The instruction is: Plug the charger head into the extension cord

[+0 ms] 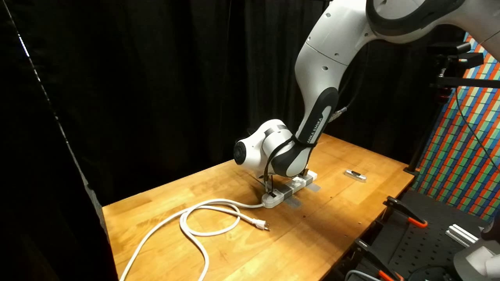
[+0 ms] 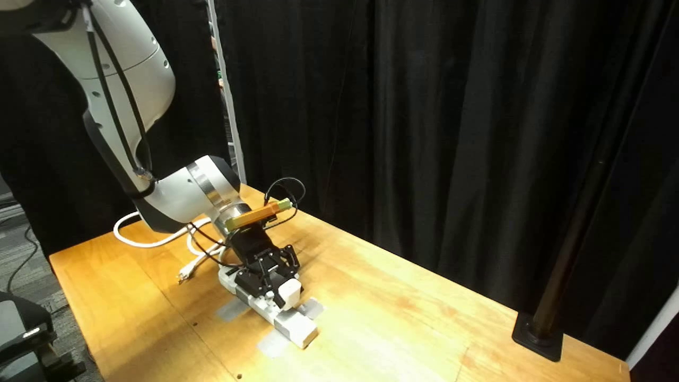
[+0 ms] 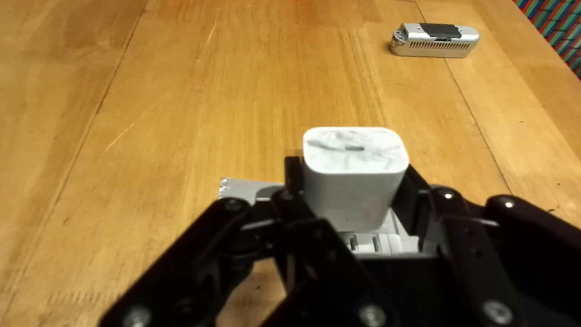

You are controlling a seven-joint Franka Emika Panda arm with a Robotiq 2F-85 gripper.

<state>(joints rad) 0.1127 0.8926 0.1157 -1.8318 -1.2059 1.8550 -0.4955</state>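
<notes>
The white, boxy charger head (image 3: pixel 356 200) sits between the two black fingers of my gripper (image 3: pixel 352 184), which press on its sides in the wrist view. Directly under it lies the extension cord (image 3: pixel 388 244), with some dark slots showing just below the charger. In an exterior view the charger head (image 2: pixel 289 292) is upright at the strip (image 2: pixel 298 328); its underside is hidden, so I cannot tell whether its prongs are in a socket. In an exterior view the arm covers the charger, while the near end of the strip (image 1: pixel 273 200) shows.
Grey tape (image 2: pixel 275 344) fixes the strip to the wooden table. The looping white cable (image 1: pixel 211 234) ends in a plug (image 1: pixel 259 223) beside the strip. A small silver device (image 3: pixel 435 41) lies farther off. A black post base (image 2: pixel 538 337) and clamps (image 1: pixel 406 212) stand at table edges.
</notes>
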